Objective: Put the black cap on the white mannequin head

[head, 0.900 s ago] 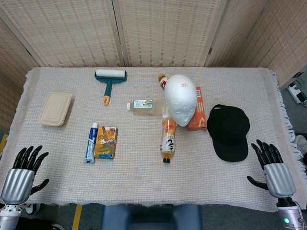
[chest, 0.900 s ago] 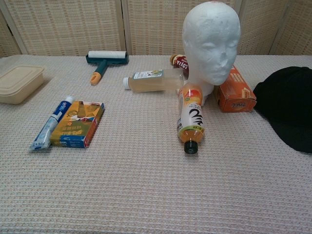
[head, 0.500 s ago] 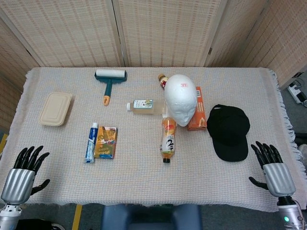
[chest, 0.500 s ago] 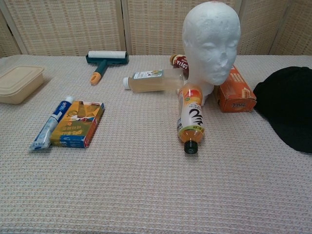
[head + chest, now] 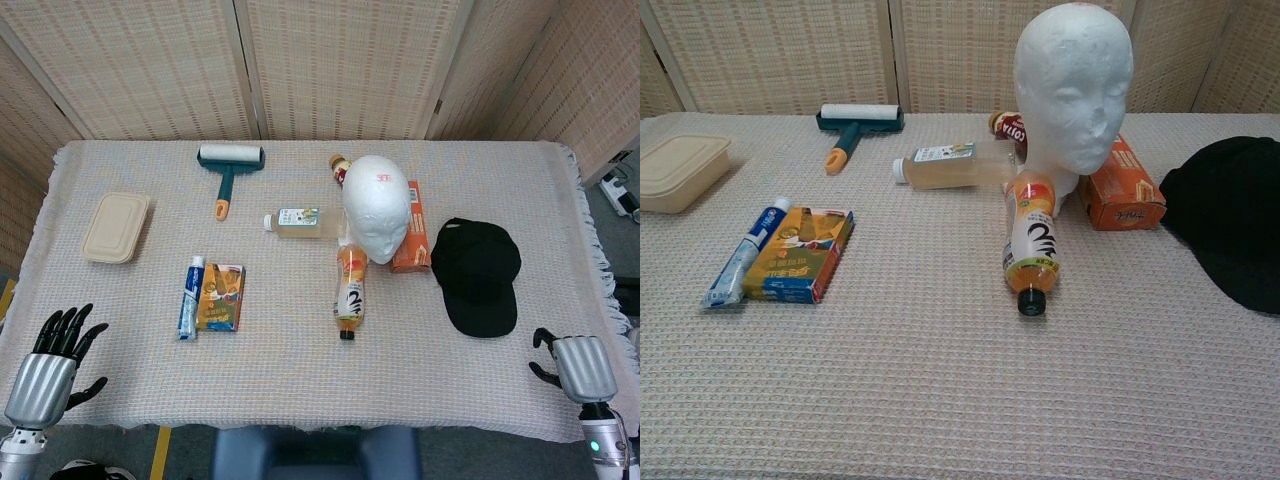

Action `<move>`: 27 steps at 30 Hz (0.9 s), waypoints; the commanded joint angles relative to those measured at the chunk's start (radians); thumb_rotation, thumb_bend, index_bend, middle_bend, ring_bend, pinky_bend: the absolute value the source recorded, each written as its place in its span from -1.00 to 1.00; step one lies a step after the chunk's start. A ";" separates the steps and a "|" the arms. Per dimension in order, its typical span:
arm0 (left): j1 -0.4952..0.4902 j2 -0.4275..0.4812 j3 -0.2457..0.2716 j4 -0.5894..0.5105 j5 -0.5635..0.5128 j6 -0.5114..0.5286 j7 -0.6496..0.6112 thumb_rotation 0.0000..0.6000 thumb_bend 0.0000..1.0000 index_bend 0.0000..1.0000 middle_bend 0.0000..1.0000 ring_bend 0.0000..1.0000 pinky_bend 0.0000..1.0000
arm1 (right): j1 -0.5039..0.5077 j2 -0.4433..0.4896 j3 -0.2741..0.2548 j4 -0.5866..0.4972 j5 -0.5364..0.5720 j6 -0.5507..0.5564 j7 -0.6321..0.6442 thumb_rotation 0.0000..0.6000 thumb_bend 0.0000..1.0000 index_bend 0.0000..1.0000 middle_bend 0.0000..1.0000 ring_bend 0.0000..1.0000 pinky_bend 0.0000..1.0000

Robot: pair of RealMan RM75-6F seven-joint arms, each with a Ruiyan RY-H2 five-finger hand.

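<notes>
Three bottles [image 5: 349, 287] [image 5: 294, 222] [image 5: 339, 168] lie around one mannequin head [image 5: 376, 206]. One cap [image 5: 477, 272], lint roller [image 5: 229, 166], food container [image 5: 116, 227], toothpaste tube [image 5: 190, 297]; two boxes [image 5: 223, 297] [image 5: 411, 228].

The black cap [image 5: 1235, 225] is cut by the chest view's right edge, beyond the mannequin head [image 5: 1073, 85].

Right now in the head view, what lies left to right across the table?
Lunch box → toothpaste → yellow box → clear bottle → mannequin head → black cap.
</notes>
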 commanded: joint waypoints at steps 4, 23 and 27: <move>0.001 -0.005 0.002 0.015 0.019 0.020 -0.014 1.00 -0.95 -0.45 -0.88 -0.94 -0.79 | 0.013 -0.186 0.027 0.208 0.019 0.022 0.067 1.00 -0.94 0.15 1.00 1.00 1.00; -0.003 -0.010 -0.004 0.024 -0.015 -0.011 -0.002 1.00 -0.95 -0.45 -0.87 -0.95 -0.79 | 0.099 -0.429 0.098 0.525 0.102 -0.065 0.102 1.00 -0.88 0.08 1.00 1.00 1.00; -0.003 -0.010 -0.009 0.019 -0.028 -0.018 0.013 1.00 -0.96 -0.43 -0.87 -0.96 -0.79 | 0.118 -0.477 0.107 0.597 0.108 -0.064 0.132 1.00 -0.88 0.08 1.00 1.00 1.00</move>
